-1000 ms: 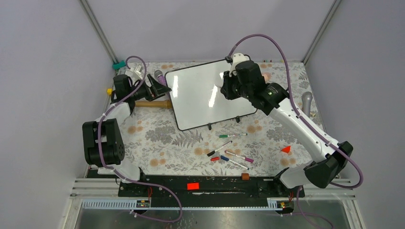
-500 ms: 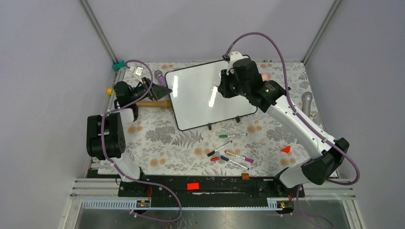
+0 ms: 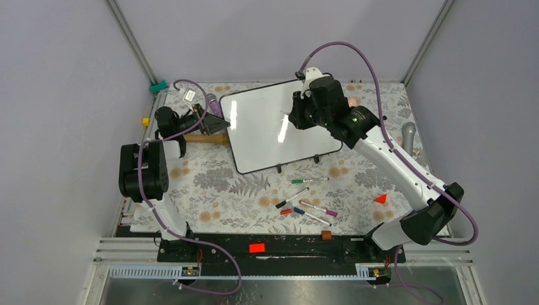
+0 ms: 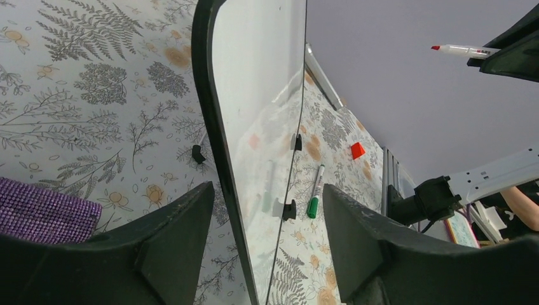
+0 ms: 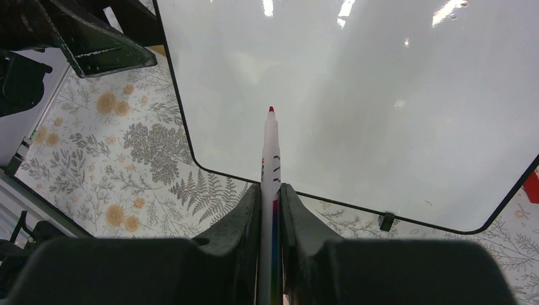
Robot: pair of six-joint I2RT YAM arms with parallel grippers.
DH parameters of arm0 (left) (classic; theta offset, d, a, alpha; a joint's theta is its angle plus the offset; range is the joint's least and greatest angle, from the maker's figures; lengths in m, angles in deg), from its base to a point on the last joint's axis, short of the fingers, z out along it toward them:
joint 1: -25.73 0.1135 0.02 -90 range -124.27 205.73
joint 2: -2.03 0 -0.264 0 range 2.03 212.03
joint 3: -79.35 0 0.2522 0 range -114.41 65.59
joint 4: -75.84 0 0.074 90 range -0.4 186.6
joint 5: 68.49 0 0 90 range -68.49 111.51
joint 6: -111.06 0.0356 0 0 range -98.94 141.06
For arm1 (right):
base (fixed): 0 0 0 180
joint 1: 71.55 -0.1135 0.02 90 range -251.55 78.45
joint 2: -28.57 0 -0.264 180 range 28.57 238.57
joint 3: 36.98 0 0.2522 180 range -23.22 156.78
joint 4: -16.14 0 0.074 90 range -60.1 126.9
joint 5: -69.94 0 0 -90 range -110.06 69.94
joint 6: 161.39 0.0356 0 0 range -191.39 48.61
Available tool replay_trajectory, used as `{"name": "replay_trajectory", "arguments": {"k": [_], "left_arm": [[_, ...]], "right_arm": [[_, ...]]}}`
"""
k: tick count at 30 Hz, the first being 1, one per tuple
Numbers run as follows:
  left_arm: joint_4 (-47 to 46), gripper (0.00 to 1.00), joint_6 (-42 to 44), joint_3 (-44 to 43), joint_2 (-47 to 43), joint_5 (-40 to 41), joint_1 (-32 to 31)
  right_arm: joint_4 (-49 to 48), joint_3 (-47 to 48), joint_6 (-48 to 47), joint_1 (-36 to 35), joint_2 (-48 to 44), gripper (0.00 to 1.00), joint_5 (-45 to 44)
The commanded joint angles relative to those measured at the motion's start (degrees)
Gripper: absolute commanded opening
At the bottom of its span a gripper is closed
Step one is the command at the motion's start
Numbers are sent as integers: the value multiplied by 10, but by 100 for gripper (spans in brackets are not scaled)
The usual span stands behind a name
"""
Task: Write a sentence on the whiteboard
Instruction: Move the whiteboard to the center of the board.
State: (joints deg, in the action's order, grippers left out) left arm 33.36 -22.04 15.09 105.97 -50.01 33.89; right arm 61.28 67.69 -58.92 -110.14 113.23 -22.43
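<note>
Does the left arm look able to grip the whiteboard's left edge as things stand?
Probably yes. The left gripper is open, and the rim of the whiteboard lines up with the gap between the fingers, with nothing blocking it in the left wrist view.

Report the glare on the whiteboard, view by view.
Top external: two bright vertical streaks on the whiteboard. Right wrist: three small lamp spots along its top edge, with the marker in focus in front. Left wrist: no hot spot; the board, seen nearly edge-on, mirrors the floral cloth and a green pen.
</note>
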Motion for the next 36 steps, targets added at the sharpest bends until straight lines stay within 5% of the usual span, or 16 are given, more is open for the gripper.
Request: {"name": "replay_trajectory", "arguments": {"k": [1,11,17,24,29,36], "left_arm": [[-39,60,14,-38,12,-40,-6],[-15,51,27,-59,47,-57,-14],[3,28,33,-81,58,-67,-19],[25,20,30,-107,79,-84,-31],[35,0,27,-121,89,-94,-33],[44,0,10,-149,113,-143,-34]], "right_arm": [[-14,18,-1,-3,-6,0,2],[-15,5,-6,-3,-16,0,5],[-15,4,-15,-3,-18,0,2],[-14,5,-21,-3,-19,0,0],[-14,-1,-26,-3,-24,0,-1],[-14,-7,-31,-3,-31,0,-6]]}}
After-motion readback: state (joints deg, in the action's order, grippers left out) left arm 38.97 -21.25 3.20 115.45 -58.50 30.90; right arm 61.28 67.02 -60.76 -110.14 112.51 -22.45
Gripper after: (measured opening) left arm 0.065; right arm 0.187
